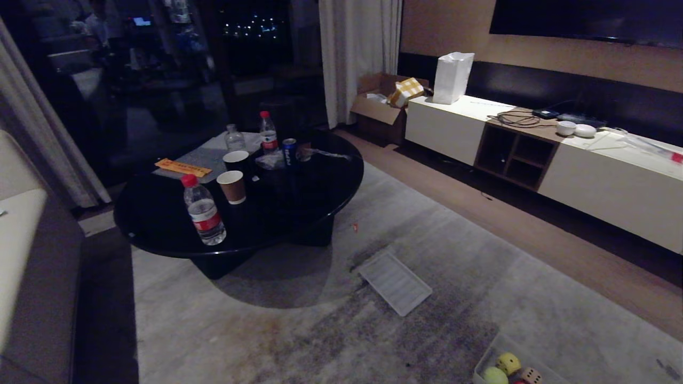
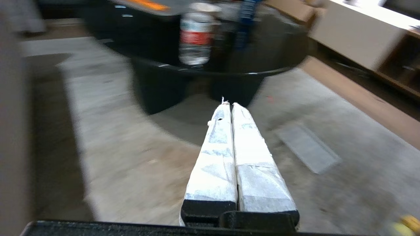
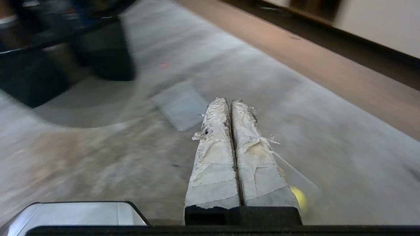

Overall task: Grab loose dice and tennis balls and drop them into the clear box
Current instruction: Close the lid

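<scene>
**Already boxed, as far as you can see**

Nearest you, at the lower right edge of the head view, the clear box [image 1: 483, 364] sits on the grey carpet [image 1: 299, 341], only its corner in frame. Inside it you can make out a tennis ball [image 1: 494, 376], a yellow die [image 1: 508, 363] and a tan die [image 1: 530, 375], with a sliver of something red between them. They lie packed together against the wall, so this part of the job looks done; no loose die or ball shows on the carpet you can see.

Neither arm appears in the head view. Each wrist camera shows its own tool: the left gripper [image 2: 228, 104] and the right gripper [image 3: 228, 101] both have their taped fingers pressed together with nothing between them, held high and pointing out over the carpet, which reads as a parked pose.

Further out lies the ribbed lid [image 1: 395, 282], flat and well apart from the box, presumably set aside to leave the opening free. Beyond it stands the black round table [image 1: 160, 224], carrying water bottles [image 1: 204, 211] and paper cups [image 1: 232, 186].
</scene>
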`<state>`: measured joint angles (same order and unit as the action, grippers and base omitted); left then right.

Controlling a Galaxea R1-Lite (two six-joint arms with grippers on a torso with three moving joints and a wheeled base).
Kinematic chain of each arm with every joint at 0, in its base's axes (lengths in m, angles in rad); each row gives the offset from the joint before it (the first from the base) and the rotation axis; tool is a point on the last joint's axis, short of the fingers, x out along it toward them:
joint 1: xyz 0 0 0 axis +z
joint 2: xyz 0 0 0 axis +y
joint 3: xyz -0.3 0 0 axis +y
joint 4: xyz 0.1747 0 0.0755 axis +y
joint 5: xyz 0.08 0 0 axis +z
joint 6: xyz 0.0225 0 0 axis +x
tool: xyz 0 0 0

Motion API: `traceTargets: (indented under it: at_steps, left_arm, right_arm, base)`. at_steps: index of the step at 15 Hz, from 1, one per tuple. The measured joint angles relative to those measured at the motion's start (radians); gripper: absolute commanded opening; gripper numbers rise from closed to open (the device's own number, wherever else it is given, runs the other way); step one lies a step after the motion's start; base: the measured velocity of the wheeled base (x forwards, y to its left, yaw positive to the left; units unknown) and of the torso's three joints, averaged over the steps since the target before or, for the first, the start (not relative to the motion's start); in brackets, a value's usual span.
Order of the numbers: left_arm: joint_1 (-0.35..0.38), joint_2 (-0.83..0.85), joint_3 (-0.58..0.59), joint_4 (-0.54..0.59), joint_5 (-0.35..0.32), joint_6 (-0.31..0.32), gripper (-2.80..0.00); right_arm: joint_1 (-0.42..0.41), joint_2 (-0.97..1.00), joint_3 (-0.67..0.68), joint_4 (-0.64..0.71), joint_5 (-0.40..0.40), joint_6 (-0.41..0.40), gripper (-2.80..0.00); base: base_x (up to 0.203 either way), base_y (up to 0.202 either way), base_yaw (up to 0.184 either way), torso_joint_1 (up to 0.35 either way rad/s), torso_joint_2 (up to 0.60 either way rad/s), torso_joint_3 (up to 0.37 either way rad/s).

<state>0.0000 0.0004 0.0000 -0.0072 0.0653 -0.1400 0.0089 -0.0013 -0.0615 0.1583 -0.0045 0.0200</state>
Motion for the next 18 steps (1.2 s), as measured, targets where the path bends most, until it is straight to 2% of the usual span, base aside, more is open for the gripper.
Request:
traceTargets:
  at_steps: [4, 11, 18]
  left_arm:
    - [0.000, 0.000, 0.000, 0.000, 0.000, 0.000, -2.80]
    - [0.000, 0.000, 0.000, 0.000, 0.000, 0.000, -2.80]
    - [0.000, 0.000, 0.000, 0.000, 0.000, 0.000, -2.80]
  right_arm:
    - [0.000, 0.000, 0.000, 0.000, 0.000, 0.000, -2.80]
    - [0.000, 0.000, 0.000, 0.000, 0.000, 0.000, -2.80]
    - [0.000, 0.000, 0.000, 0.000, 0.000, 0.000, -2.80]
  base:
    - [0.000, -0.005, 0.112, -0.001, 0.00, 0.001]
    - [0.000, 0.000, 0.000, 0.000, 0.00, 0.000]
    - [0.177, 0.000, 0.001, 0.000, 0.00, 0.004]
